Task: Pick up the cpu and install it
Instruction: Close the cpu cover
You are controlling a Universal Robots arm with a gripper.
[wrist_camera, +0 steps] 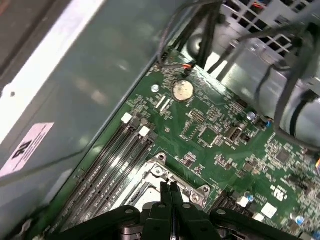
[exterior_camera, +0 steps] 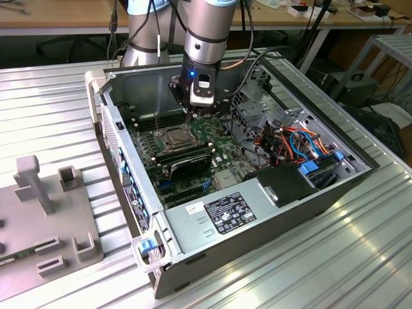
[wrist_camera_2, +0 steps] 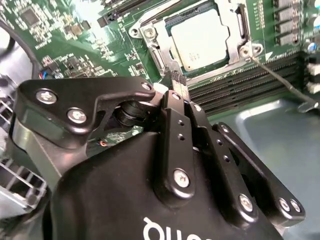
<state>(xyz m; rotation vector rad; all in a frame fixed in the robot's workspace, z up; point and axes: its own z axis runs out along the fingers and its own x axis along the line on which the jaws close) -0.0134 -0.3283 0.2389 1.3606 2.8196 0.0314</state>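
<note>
On the exterior view's left, a grey slotted fixture is seen on the ribbed metal desk, beside the open computer case. Further right, inside the case, the cpu is found lying in its socket on the green board, its silver top ringed by the metal frame in the second wrist view. The end effector is held just above the socket's edge, its fingers pressed together with nothing gripped between them. A thin lever rod is seen slanting away from the frame, apparently unlatched. Coloured cables are bundled further right. Trouble is judged likeliest from the closed tips: if lowered off-line, the frame could be struck or the chip nudged askew, and socket pins could be bent.
</note>
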